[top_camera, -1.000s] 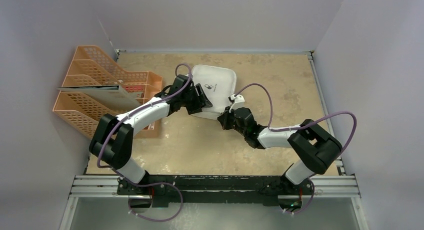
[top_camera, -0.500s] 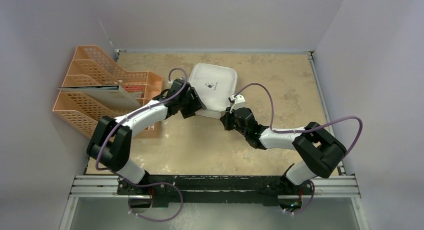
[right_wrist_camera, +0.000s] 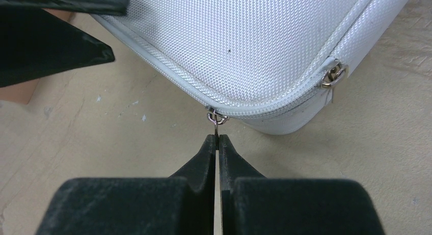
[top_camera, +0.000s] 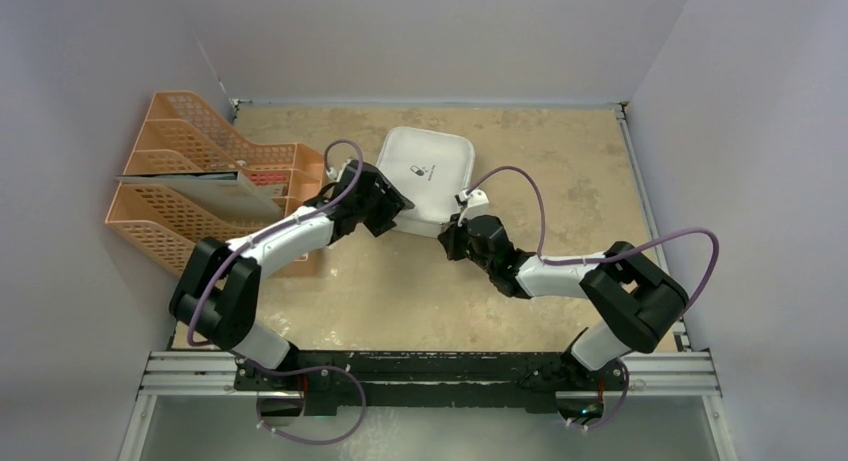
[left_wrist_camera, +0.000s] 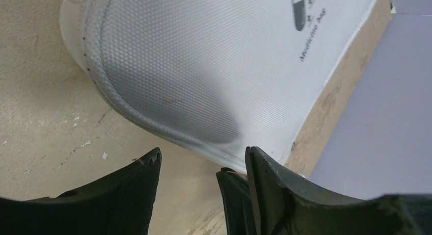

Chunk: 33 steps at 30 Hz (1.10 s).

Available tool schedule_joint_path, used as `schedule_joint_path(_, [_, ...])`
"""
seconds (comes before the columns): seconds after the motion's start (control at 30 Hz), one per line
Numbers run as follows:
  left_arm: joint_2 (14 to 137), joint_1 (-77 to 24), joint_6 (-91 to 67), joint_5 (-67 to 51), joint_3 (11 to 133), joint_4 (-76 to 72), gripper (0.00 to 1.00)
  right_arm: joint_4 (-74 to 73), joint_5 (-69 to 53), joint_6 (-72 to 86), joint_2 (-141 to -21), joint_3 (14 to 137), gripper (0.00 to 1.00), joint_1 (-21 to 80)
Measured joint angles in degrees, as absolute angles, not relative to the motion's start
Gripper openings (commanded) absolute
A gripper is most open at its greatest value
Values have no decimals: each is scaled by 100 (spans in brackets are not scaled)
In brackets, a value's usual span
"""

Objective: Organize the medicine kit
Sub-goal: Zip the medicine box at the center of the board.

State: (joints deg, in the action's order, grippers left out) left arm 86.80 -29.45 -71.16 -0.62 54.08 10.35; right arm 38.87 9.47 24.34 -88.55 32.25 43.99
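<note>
slippage is the worry: the right fingers (right_wrist_camera: 217, 143) pinch only the thin zip pull (right_wrist_camera: 216, 118) at the near edge of the medicine kit (top_camera: 425, 176), which lies shut on the desk (top_camera: 570, 171), toward its far middle. a tug off-line with the track could strip the tab free. the left fingers (left_wrist_camera: 127, 189), half spread and empty beside the kit's corner, brace nothing, so the case may drag along.

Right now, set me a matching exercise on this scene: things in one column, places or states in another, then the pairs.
Things:
1. medicine kit
2. left claw
3. right claw
4. file trays

Places or states:
A. shut on the zipper pull
B. orange, by the left wall
C. open, at the kit's corner
D. white, mid-table

Pairs: 1-D, 2-C, 3-A, 4-B
</note>
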Motion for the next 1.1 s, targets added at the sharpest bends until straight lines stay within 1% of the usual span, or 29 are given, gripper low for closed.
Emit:
schedule_joint_path(0.27, [9109, -2945, -7474, -34, 5415, 926, 56, 3935, 941, 2436, -8986, 3291, 0, 4399])
schedule_joint_path(0.37, [9129, -2945, -7575, 43, 5415, 873, 48, 4007, 952, 2432, -9054, 3293, 0, 4399])
schedule_joint_path(0.47, [9212, -2952, -7596, 51, 5481, 843, 34, 4005, 987, 2432, -9059, 3293, 0, 4401])
schedule_joint_path(0.6, [9312, -2956, -7599, 45, 5612, 873, 11, 3835, 1142, 2416, -8958, 3301, 0, 4359])
schedule_joint_path(0.7, [9312, -2950, -7655, 56, 5623, 838, 0, 3649, 1061, 2427, -8807, 3295, 0, 4174])
schedule_joint_path(0.9, [9334, -2932, -7688, 60, 5675, 847, 0, 3426, 784, 2427, -8429, 3140, 0, 3430])
schedule_joint_path(1.1, [9365, -2939, -7623, 34, 5710, 867, 0, 3297, 436, 2349, -8420, 3179, 0, 3122])
